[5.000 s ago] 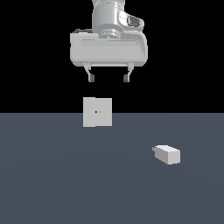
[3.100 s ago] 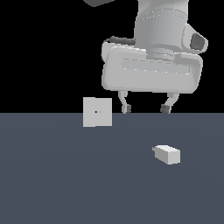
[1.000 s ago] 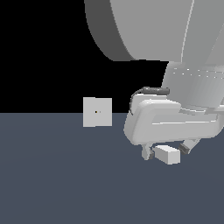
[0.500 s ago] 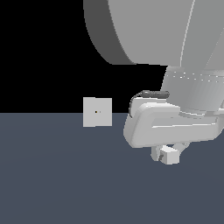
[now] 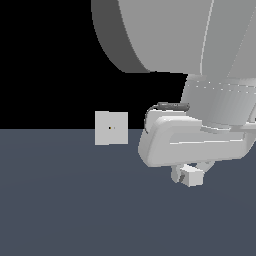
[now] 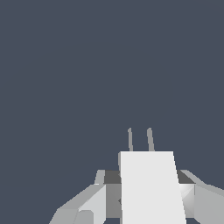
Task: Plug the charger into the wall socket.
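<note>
Wrist view: fingers [image 6: 151, 197] clamp the charger [image 6: 151, 188]; 2 prongs [image 6: 140, 140] face bare floor [image 6: 65, 65].

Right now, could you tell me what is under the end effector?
The charger sits between the fingers of the end effector, two prongs pointing outward. Its upper part is covered by the hand; the floor lies below.

A bare simulated test scene, not a real room: a flat slate-grey bench [image 5: 60, 210] under a plain black backdrop, with untextured light-grey shapes and no furnishings
</note>
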